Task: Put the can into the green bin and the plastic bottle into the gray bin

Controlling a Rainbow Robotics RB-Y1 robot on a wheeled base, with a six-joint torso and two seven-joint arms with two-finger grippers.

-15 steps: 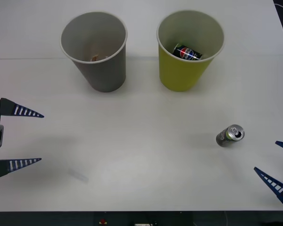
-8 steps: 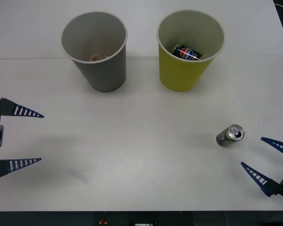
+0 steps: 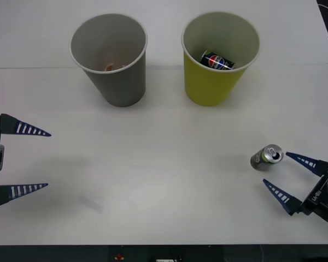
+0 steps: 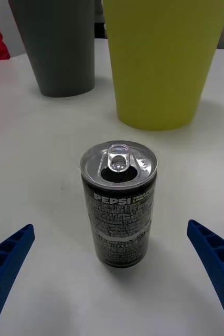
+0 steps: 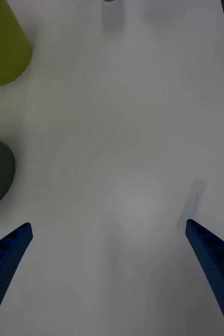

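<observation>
Yellow-green bin, gray bin, silver-topped can with seemingly dark side.

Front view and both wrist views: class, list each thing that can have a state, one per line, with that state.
can: upright on the table, tab opening open, not gripped
green bin: upright, holds a dark can
gray bin: upright, small brownish item inside
right gripper: open, beside the can
left gripper: open, holding nothing

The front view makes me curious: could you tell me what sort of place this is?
Probably a lab test bench: a plain white table holding just the gray bin, the green bin and the can.
</observation>
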